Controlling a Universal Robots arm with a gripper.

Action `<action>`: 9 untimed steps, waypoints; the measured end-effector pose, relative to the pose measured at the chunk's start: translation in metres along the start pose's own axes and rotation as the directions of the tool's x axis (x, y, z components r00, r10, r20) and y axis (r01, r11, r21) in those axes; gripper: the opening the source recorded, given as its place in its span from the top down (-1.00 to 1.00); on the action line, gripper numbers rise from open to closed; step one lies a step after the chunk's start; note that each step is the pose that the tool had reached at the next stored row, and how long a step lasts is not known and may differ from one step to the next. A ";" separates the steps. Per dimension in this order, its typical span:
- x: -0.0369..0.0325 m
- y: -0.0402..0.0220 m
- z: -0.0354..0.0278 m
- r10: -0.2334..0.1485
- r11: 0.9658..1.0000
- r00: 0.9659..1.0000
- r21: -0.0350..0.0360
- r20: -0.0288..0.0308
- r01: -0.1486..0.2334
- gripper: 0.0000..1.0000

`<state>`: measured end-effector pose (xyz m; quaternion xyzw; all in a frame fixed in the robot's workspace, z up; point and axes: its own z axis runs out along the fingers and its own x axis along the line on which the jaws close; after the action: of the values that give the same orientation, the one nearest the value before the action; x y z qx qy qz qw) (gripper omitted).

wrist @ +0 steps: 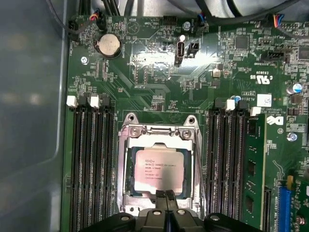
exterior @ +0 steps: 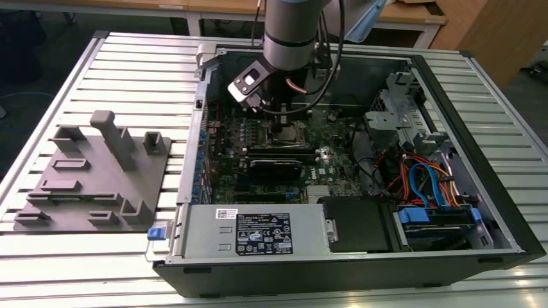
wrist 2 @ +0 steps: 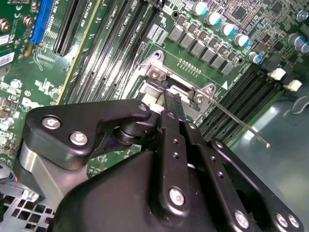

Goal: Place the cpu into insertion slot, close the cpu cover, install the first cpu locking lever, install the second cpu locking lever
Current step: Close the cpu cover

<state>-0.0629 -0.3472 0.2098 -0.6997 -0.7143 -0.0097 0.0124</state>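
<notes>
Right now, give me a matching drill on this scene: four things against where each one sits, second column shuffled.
Things:
1. cpu
2. gripper
3. locking lever
4. grey fixture plate

Places:
A. on the slatted table outside the case, at the exterior view's left
B. seated inside the square cut-out of the cpu cover
C. jutting out across the memory slots
D. fingertips together at the cpu cover's edge

Pairs: 1-B, 2-D, 3-C, 4-A
</notes>
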 end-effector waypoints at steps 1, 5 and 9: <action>0.0000 -0.0004 0.0013 0.000 1.000 1.000 0.000 0.000 0.000 0.80; 0.0000 -0.0017 0.0055 0.000 1.000 1.000 0.000 0.000 0.000 0.80; 0.0000 -0.0024 0.0100 0.000 1.000 1.000 0.000 0.000 0.000 0.80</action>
<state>-0.0653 -0.3470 0.1999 -0.6997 -0.7143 -0.0098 0.0125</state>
